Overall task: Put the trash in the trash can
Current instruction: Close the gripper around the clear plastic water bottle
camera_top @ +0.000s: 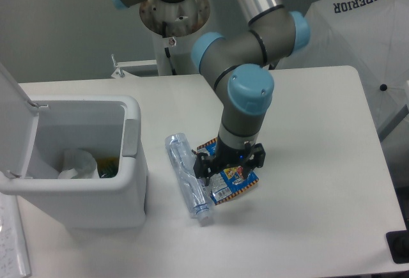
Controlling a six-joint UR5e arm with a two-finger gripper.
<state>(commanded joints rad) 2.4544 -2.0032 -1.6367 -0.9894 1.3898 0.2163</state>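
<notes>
Blue-capped arm (246, 108) bent — jaws straddling packet (231, 177).

White table (319, 220) with rounded corners, surface matt, evenly lit with soft shadows. Behind it, a plain grey-green wall (57, 29). At the far edge of the table, a white metal bracket (137, 67) with bolts. Upper right, white fabric (367, 22) printed "SUPERIOR" in black. Lower right corner, a small black object (399, 247), partly cut off. Lower left, a paper sheet (11, 243).
</notes>
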